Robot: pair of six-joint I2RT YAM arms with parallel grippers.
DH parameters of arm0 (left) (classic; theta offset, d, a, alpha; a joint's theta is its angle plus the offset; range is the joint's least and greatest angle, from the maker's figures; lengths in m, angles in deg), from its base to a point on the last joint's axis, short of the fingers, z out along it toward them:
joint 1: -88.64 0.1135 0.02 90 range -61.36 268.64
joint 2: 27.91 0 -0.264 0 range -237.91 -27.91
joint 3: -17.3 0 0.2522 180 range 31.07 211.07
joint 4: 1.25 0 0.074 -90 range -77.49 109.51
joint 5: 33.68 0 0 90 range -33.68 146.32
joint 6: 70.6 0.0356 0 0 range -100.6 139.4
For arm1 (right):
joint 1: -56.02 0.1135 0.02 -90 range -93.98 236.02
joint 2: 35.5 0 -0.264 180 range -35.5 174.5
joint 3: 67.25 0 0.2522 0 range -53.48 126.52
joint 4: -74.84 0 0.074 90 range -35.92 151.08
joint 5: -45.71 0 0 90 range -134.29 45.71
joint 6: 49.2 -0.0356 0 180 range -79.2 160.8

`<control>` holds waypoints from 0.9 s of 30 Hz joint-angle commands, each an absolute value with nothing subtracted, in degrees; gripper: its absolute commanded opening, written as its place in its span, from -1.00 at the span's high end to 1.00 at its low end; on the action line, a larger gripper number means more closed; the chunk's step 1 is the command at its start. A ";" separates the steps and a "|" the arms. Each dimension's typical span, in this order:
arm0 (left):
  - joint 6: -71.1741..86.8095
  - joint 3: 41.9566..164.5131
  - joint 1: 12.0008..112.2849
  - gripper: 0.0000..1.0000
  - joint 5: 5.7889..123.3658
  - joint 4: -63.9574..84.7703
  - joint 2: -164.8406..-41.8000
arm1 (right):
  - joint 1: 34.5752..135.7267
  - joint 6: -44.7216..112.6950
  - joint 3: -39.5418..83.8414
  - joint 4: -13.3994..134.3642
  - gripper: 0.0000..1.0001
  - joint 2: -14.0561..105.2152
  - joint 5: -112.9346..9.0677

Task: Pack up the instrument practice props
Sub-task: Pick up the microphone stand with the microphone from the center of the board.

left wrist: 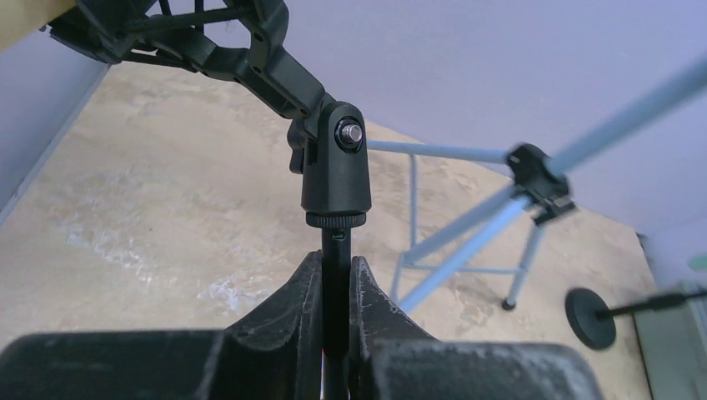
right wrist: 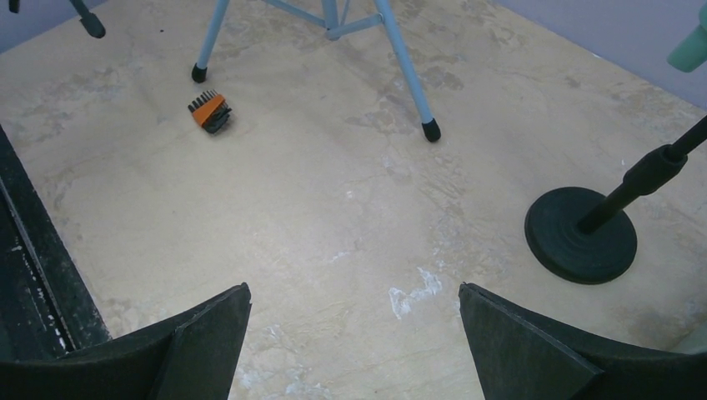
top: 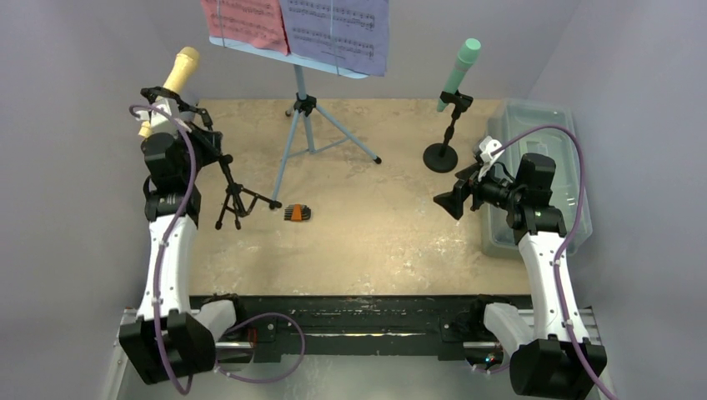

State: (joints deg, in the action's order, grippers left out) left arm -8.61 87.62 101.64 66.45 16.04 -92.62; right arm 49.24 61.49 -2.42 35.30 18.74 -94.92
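Observation:
My left gripper [top: 203, 137] is shut on the thin black pole [left wrist: 336, 250] of a small black microphone tripod [top: 238, 200], just below its clip mount [left wrist: 333, 167]. The yellow microphone [top: 179, 71] sits in that clip and leans to the upper right. The light-blue tripod [top: 304, 125] stands at the back centre, with a red page [top: 246, 21] and a purple page [top: 338, 29] on its tray [top: 258, 48]. The mint-green microphone [top: 460, 67] stands on a black round-base stand [top: 440, 157]. My right gripper [top: 450, 202] is open and empty above the table [right wrist: 354, 287], in front of that base [right wrist: 579, 233].
A translucent grey tub [top: 542, 179] sits at the right edge, behind my right wrist. A small orange and black object [top: 297, 212] lies near the blue tripod's front foot; it also shows in the right wrist view [right wrist: 210, 112]. Walls close in on both sides.

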 commanded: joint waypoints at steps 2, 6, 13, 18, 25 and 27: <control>-2.56 83.48 99.22 1.00 77.95 10.90 -80.63 | 49.35 62.46 -2.49 35.48 -0.98 18.11 -97.09; -1.62 80.21 97.52 1.00 84.81 7.66 -74.84 | 49.36 62.73 -2.54 35.34 -0.98 18.46 -98.06; -0.88 76.37 95.64 1.00 86.29 10.31 -68.40 | 49.34 63.96 -2.77 35.00 -0.98 18.45 -99.04; -3.82 71.87 95.00 1.00 91.79 4.76 -65.41 | 49.34 64.83 -2.73 34.65 -0.97 18.46 -99.35; -4.37 66.56 91.86 1.00 101.34 -6.50 -62.27 | 49.35 67.45 -2.68 33.37 -0.98 18.29 -100.93; -6.45 65.26 91.11 1.00 103.63 -11.74 -62.16 | 49.34 67.99 -2.63 33.08 -0.98 18.29 -101.51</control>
State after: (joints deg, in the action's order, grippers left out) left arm -3.13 65.89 92.52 96.37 5.46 -63.99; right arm 49.26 65.51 -2.42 34.34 18.74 -98.53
